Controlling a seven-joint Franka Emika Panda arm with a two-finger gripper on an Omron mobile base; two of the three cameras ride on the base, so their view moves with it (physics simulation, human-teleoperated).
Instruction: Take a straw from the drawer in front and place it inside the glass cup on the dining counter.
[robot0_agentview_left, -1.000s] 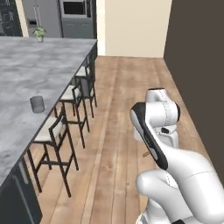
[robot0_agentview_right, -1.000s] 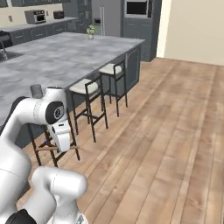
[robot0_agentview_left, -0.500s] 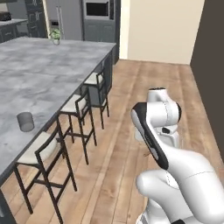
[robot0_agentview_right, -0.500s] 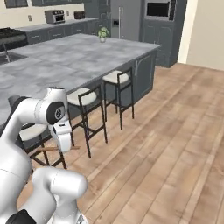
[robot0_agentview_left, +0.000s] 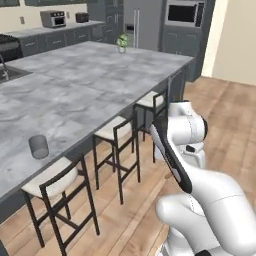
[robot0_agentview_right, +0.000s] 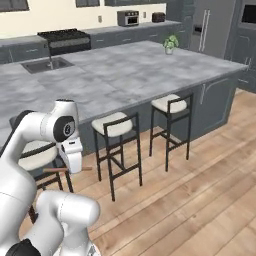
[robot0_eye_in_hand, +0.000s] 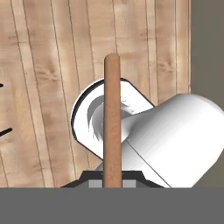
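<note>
Three black stools (robot0_agentview_left: 120, 145) with pale seats are lined up on the wooden plank floor (robot0_agentview_right: 200, 200). A small potted plant (robot0_agentview_right: 170, 44) is seen further back. A toaster oven (robot0_agentview_right: 128, 18), a stove (robot0_agentview_right: 64, 40) and a sink (robot0_agentview_right: 47, 64) are ranged behind.

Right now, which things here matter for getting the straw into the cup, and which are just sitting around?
For the job:
- straw, shut in the gripper
- glass cup
- dining counter it stands on

Just there:
- black stools
- small potted plant
- toaster oven
- stove
- sink
</note>
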